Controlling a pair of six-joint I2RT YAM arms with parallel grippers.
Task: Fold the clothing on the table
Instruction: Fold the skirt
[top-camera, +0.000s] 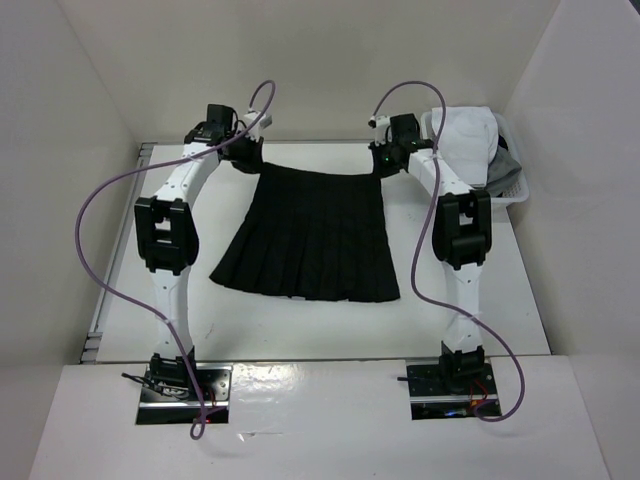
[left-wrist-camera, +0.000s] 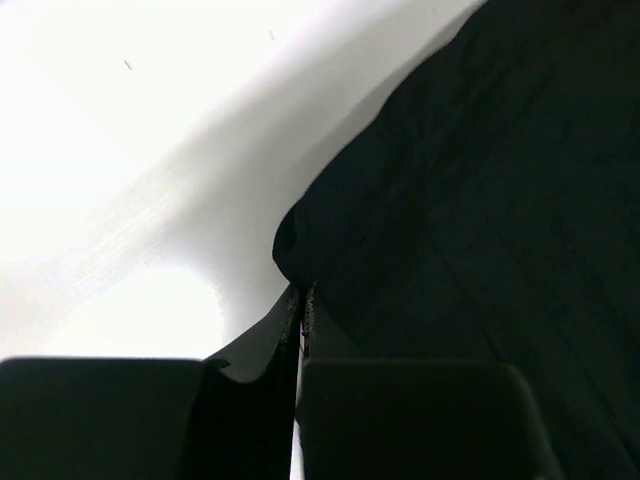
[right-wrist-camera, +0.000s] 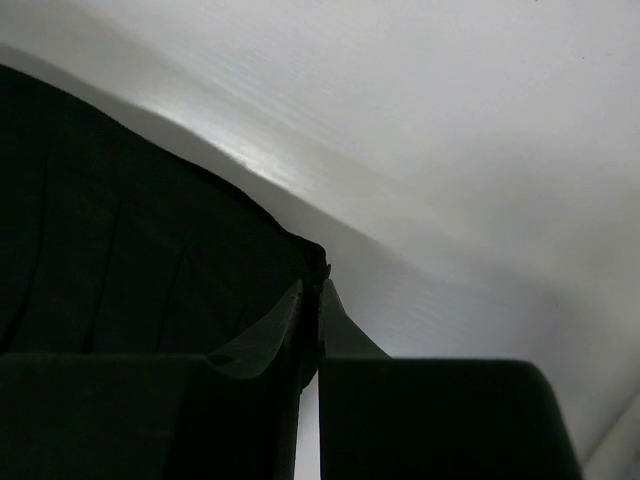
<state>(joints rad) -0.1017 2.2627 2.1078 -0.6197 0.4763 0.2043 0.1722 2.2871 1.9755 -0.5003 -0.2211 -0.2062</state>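
Observation:
The clothing, a black pleated skirt (top-camera: 315, 235), lies flat on the white table (top-camera: 300, 330) with its narrower waistband at the far side and its wide hem toward the arm bases. My left gripper (top-camera: 247, 160) is shut on the waistband's far left corner; in the left wrist view the black fabric (left-wrist-camera: 470, 200) bunches right at the closed gripper (left-wrist-camera: 302, 292). At the far right corner of the waistband my right gripper (top-camera: 383, 160) is shut too, and the right wrist view shows the skirt's edge (right-wrist-camera: 150, 260) pinched at the gripper (right-wrist-camera: 311, 287).
A small white basket (top-camera: 515, 195) with white and grey garments (top-camera: 480, 140) stands at the table's far right, close behind the right arm. White walls enclose the far and side edges. A metal rail (top-camera: 115, 270) runs along the left edge.

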